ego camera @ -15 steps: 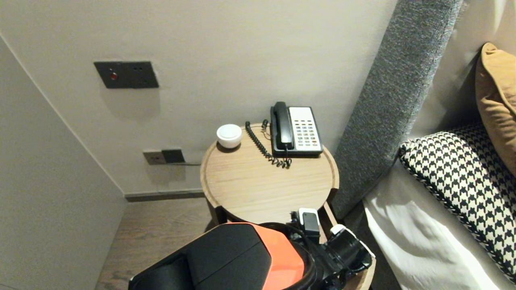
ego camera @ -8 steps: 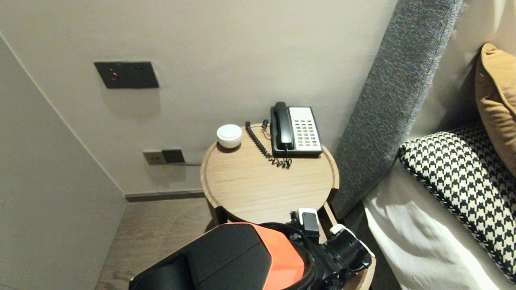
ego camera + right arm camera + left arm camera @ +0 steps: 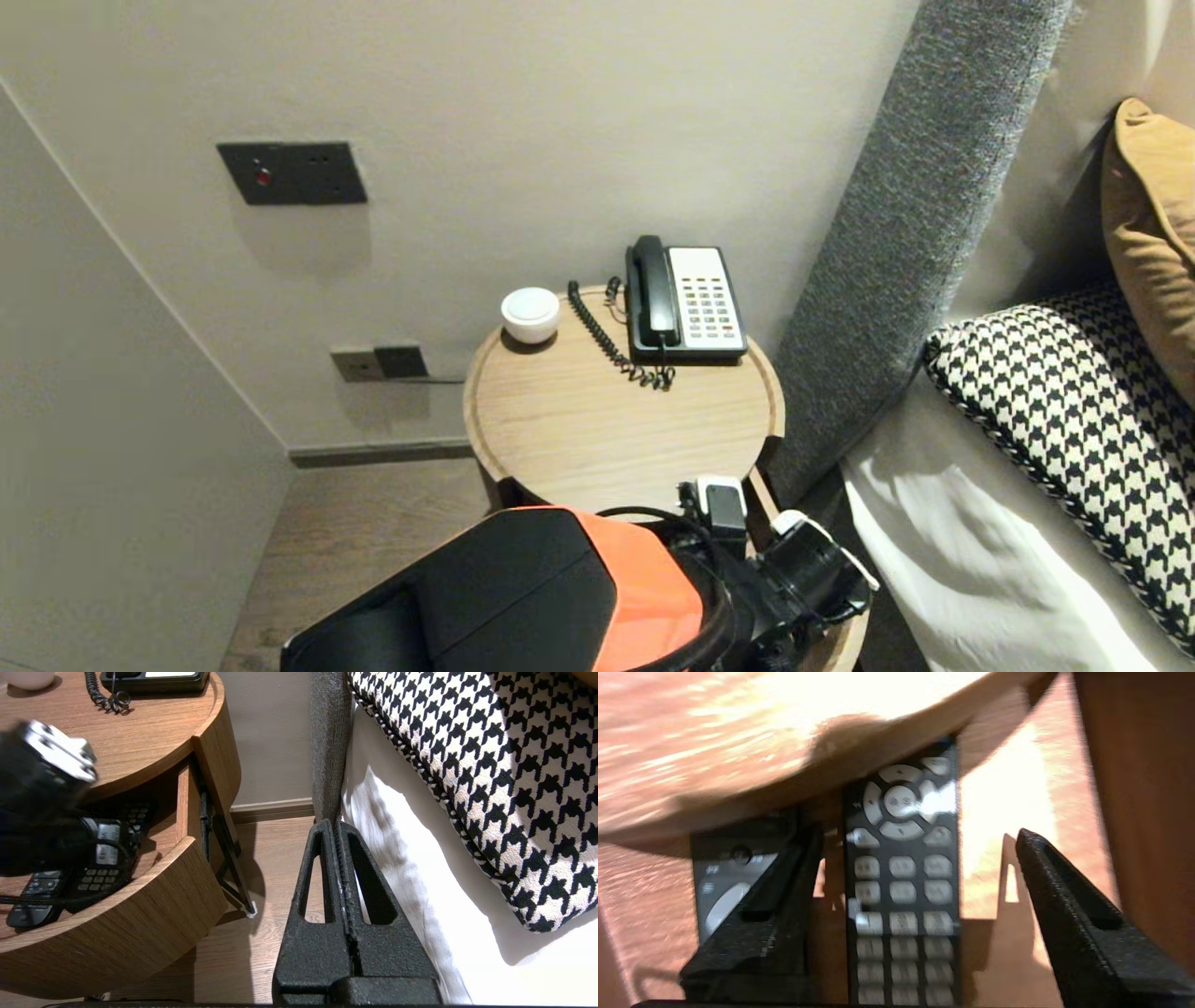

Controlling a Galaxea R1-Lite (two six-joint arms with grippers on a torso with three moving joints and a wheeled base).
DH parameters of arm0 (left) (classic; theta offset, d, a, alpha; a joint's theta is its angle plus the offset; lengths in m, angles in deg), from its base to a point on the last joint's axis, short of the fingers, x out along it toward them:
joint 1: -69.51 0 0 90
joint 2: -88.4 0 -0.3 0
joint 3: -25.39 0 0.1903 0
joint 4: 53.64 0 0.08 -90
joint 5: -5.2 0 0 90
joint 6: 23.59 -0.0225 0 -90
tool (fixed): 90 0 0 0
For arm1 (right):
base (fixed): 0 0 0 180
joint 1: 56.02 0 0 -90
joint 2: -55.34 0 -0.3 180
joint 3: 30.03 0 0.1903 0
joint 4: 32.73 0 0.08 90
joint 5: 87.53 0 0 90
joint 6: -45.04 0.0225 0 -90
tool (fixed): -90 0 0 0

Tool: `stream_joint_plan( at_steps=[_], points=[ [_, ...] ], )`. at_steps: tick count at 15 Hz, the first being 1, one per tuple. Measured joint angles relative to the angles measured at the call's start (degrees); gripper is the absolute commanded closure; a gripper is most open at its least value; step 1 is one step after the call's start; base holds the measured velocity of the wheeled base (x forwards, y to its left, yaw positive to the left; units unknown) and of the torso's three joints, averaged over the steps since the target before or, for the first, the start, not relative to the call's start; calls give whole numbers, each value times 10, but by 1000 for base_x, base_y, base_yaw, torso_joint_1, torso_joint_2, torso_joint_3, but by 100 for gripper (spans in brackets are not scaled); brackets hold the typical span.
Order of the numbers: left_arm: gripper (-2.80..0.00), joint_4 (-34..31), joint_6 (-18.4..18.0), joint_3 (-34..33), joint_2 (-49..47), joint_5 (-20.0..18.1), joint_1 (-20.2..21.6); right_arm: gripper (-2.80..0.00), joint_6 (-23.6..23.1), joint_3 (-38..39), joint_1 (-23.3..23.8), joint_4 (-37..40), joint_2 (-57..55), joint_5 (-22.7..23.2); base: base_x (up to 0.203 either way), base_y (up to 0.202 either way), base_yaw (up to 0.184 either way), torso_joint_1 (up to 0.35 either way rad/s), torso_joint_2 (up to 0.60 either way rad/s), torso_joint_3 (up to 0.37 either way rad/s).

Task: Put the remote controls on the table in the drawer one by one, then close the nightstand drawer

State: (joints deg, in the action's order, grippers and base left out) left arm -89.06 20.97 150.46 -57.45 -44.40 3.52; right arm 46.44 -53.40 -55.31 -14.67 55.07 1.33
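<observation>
**Remote lies loose in the open drawer, left gripper spread over it**

The bed [image 3: 943,560] with its houndstooth pillow [image 3: 1074,420] fills the robot's right side. Beside it stands the round wooden table [image 3: 560,420]. Its drawer [image 3: 140,914] is pulled out towards the robot and stands open.

The left gripper [image 3: 915,837] hangs over the drawer and points down into it. Its fingers [image 3: 1064,914] are spread wide, one on each side of the remote [image 3: 901,877], with clear gaps between; it holds nothing. The remote lies flat on the drawer floor, buttons up, its far end under the table's rim. A second remote [image 3: 719,882] lies just beside it, partly hidden by one finger.

The right gripper [image 3: 337,826] is parked low between table and bed, its fingers pressed together and empty.

As things stand, the remote looks settled in the drawer and free of any grip, while the drawer is not pushed in.

On the tabletop, a phone [image 3: 686,301] and a white cup [image 3: 530,315] sit at the back.

No brand or label can be read; the marks on the phone keys and remote buttons cannot be made out.
</observation>
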Motion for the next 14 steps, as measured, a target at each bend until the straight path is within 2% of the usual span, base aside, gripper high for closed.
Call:
stream_joint_plan(
  at_steps=[5, 14],
  points=[
    [-280, -14, -1, -20, 44, 2, -15, 0, 0, 0, 0, 0, 0, 0, 0, 0, 0, 0, 0, 0],
    [-280, -14, -1, -143, 178, 2, -39, 0, 0, 0, 0, 0, 0, 0, 0, 0, 0, 0, 0, 0]
  ],
)
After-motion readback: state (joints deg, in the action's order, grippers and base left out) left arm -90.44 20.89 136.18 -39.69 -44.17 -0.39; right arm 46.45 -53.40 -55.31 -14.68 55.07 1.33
